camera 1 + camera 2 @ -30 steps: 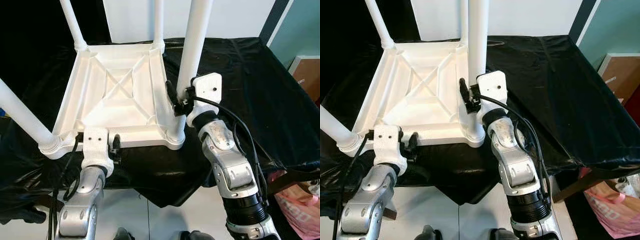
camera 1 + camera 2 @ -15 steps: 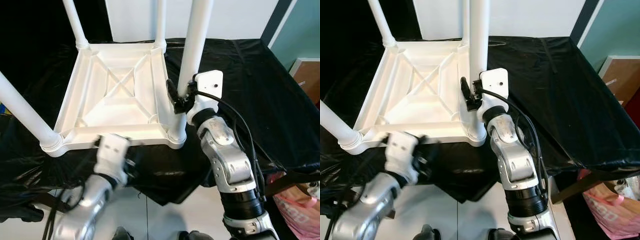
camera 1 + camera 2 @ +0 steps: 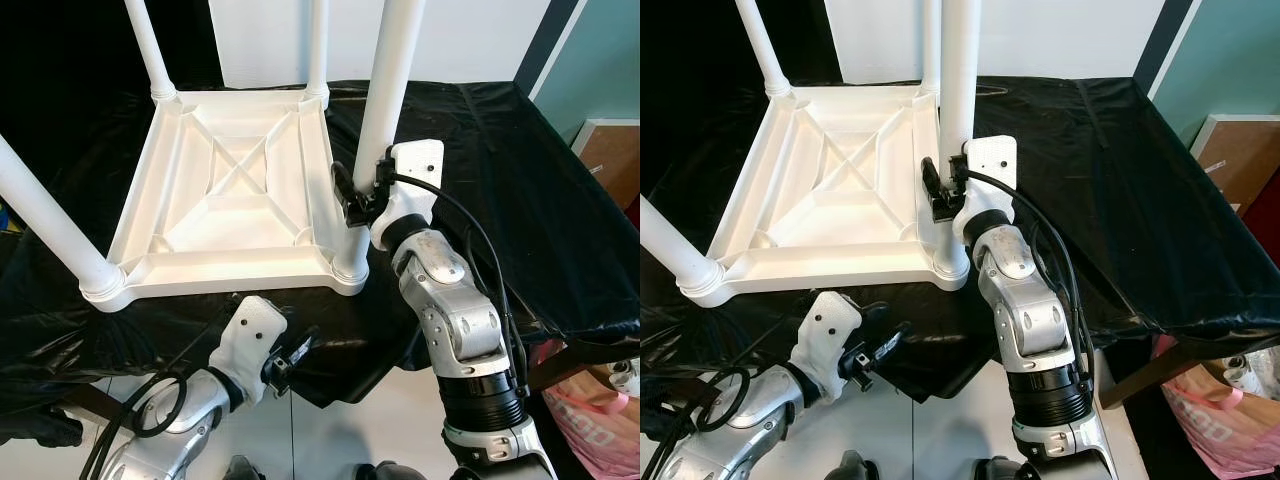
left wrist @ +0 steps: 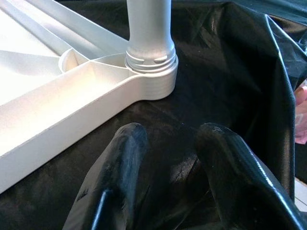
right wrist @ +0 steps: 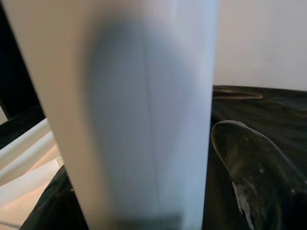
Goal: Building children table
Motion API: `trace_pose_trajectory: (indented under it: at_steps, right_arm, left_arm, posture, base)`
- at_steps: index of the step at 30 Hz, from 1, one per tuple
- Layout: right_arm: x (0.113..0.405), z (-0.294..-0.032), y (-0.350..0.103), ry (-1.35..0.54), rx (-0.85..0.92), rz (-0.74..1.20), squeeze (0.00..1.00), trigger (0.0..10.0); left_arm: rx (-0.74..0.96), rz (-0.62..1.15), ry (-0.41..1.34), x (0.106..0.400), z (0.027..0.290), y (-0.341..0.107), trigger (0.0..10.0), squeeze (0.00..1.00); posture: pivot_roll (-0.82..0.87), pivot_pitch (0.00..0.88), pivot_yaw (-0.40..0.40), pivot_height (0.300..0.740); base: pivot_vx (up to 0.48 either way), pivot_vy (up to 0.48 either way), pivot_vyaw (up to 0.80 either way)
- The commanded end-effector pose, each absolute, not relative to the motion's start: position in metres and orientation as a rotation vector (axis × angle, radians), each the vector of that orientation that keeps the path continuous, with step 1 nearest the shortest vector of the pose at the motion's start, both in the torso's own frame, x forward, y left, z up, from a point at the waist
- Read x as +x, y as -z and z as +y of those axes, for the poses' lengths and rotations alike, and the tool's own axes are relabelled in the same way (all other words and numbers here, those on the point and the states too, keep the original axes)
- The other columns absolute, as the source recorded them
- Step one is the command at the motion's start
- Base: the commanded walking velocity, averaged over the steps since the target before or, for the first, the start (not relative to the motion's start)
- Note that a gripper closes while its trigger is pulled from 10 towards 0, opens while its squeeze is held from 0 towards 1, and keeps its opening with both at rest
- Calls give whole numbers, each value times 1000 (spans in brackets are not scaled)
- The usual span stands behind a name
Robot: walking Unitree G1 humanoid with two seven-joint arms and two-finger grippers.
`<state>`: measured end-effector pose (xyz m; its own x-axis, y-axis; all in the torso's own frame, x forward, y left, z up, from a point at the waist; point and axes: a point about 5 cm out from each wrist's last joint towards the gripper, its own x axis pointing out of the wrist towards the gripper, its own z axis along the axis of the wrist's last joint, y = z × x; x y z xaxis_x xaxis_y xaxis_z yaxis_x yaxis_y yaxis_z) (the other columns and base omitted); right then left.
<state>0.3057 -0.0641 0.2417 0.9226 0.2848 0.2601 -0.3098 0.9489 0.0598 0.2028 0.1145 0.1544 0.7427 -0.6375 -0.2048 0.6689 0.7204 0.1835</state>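
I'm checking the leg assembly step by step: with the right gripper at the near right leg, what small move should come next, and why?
Probably a short twist of the near right leg with the right gripper, whose fingers sit on either side of it just above its socket. The upturned white tabletop lies on the black cloth, and the left gripper hangs open off its near edge, so it could first brace the frame.

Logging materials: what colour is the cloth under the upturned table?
Black and slightly glossy cloth, beneath the white table; clearest in the left eye view.

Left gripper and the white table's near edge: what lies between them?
Between the left gripper and the white table lies bare black cloth, shown in the left wrist view.
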Motion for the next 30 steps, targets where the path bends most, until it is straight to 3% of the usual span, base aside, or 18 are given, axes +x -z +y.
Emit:
trace_pose_trajectory:
  at_steps: [1, 8, 9, 12, 13, 14, 24, 28, 30]
  right_arm:
    - [308, -61, -239, -308, 132, -220, 0, 10000]
    - [310, -59, -239, -317, 111, -211, 0, 10000]
    - [310, -58, -238, -320, 114, -208, 0, 431]
    - [310, -57, -238, -323, 126, -201, 0, 0]
    - [310, -57, -238, -323, 126, -201, 0, 0]
    - [310, -57, -237, -324, 133, -198, 0, 10000]
    - [313, -79, -236, -256, 562, -110, 0, 10000]
    - [312, -97, -230, -203, 830, -84, 0, 10000]
    - [312, -100, -229, -194, 865, -86, 0, 10000]
  left_arm:
    - [248, 145, 789, 198, 111, -153, 10000, 0]
    - [237, 128, 768, 202, 111, -155, 10000, 0]
    - [231, 126, 766, 202, 110, -156, 10000, 0]
    - [220, 124, 760, 203, 110, -156, 10000, 0]
    - [220, 124, 760, 203, 110, -156, 10000, 0]
    - [216, 125, 758, 203, 110, -156, 10000, 0]
    - [215, 170, 730, 202, 112, -151, 10000, 0]
    - [239, 276, 596, 211, 129, -138, 10000, 0]
    - [244, 291, 565, 214, 133, -136, 10000, 0]
  posture:
    - [67, 99, -65, 740]
    - [67, 96, -67, 740]
    - [68, 95, -68, 740]
    - [69, 96, -70, 740]
    - [69, 96, -70, 740]
    - [69, 96, -70, 740]
    - [69, 108, -75, 740]
    - [51, 122, -69, 740]
    - [51, 122, -69, 740]
  base:
    - [0, 0, 0]
    - [0, 0, 0]
    - [0, 0, 0]
    - [0, 0, 0]
    - [0, 0, 0]
    - [0, 0, 0]
    - [0, 0, 0]
    - [0, 0, 0]
    - [0, 0, 0]
